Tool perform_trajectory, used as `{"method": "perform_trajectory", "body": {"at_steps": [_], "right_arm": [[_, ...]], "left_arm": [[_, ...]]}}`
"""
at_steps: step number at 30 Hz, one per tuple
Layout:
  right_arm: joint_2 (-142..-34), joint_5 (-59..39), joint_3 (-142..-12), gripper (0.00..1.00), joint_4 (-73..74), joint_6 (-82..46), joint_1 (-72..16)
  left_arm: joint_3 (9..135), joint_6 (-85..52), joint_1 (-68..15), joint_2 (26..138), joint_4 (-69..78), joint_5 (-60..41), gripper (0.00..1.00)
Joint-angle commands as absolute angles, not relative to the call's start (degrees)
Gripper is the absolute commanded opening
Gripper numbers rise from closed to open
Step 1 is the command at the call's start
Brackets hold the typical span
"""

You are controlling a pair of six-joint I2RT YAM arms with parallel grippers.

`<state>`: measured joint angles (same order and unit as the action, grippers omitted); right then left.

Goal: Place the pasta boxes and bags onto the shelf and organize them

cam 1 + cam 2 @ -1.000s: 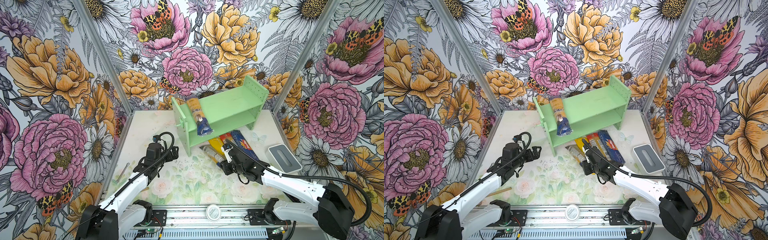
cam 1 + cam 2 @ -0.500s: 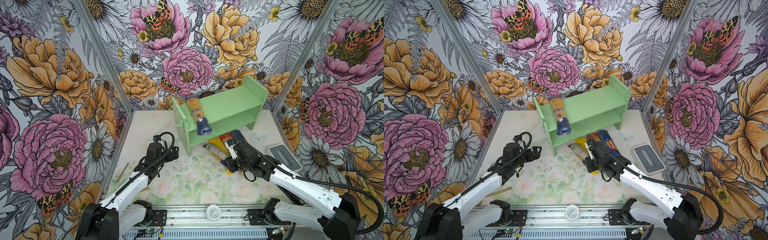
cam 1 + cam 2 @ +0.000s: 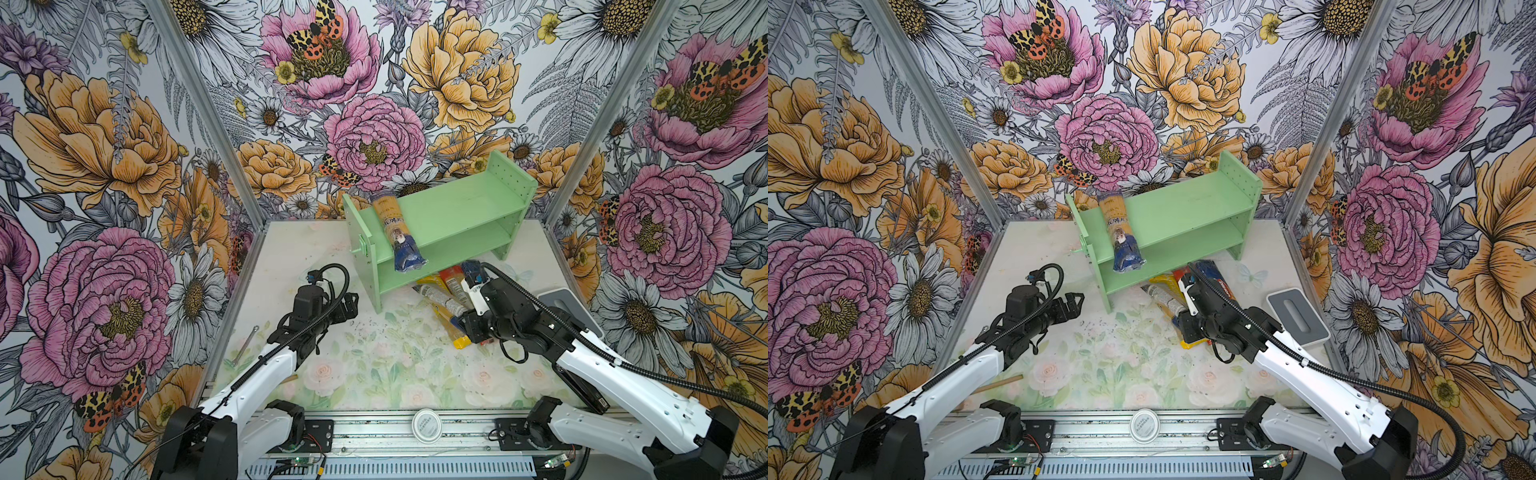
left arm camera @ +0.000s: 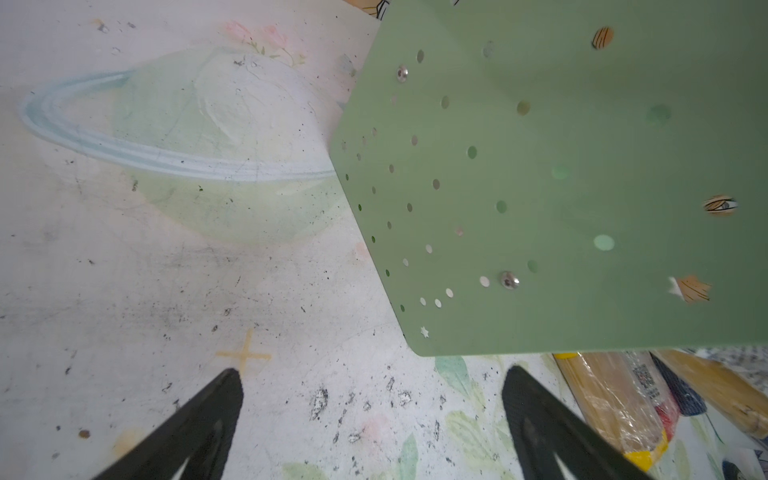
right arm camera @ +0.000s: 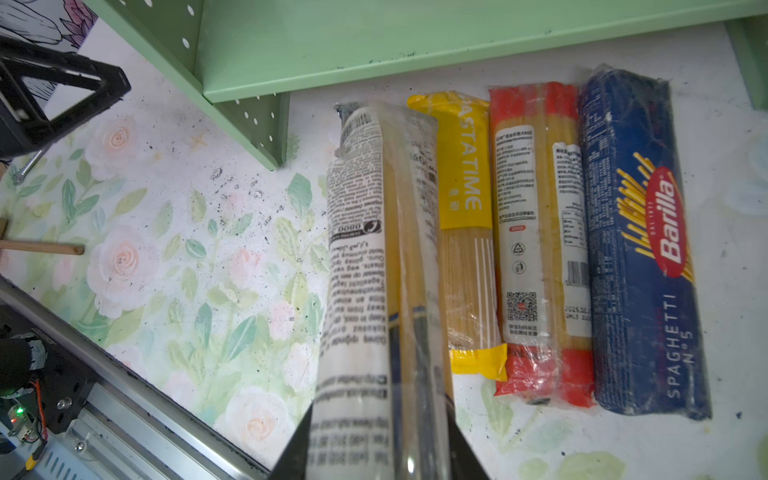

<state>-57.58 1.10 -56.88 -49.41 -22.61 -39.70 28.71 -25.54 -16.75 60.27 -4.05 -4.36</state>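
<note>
My right gripper (image 5: 380,403) is shut on a clear pasta bag (image 5: 374,270) with a white printed label, holding it at one end, raised over the table. Beside it, a yellow pack (image 5: 467,208), a red pack (image 5: 540,249) and a dark blue box (image 5: 640,249) lie side by side in front of the mint-green shelf (image 3: 449,216). Another clear bag (image 3: 397,237) with a dark blue end lies across the shelf's top tier at its left, overhanging the front. My left gripper (image 4: 374,372) is open and empty beside the shelf's peg-holed side panel (image 4: 540,187).
A grey tray (image 3: 567,307) sits at the right edge of the table. A small wrench (image 3: 245,345) and a wooden stick (image 3: 998,382) lie at the left. A round white cap (image 3: 427,424) rests on the front rail.
My right arm has moved a little to the right with the clear bag in its jaws, and the bag's far end has come up off the pile. The left arm has stayed put.
</note>
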Motion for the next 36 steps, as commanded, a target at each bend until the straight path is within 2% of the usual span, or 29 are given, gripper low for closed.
{"method": "perform_trajectory", "body": {"at_steps": [1,15,36], "right_arm": [[-54.6,0.2,-62.7,0.00,-45.5,-21.6,-39.2],[-52.4,0.0,-68.0,0.00,-53.5,-22.0,-38.0],[-48.0,9.5,-81.4,0.00,-67.3,-21.1,-37.5]], "left_arm": [[28.1,-24.9,-17.4,60.6,-2.6,-5.6,0.99],[28.1,-24.4,-17.3,60.6,-2.7,-5.9,0.99],[28.1,-22.7,-17.3,60.1,-3.2,-7.8,0.99]]}}
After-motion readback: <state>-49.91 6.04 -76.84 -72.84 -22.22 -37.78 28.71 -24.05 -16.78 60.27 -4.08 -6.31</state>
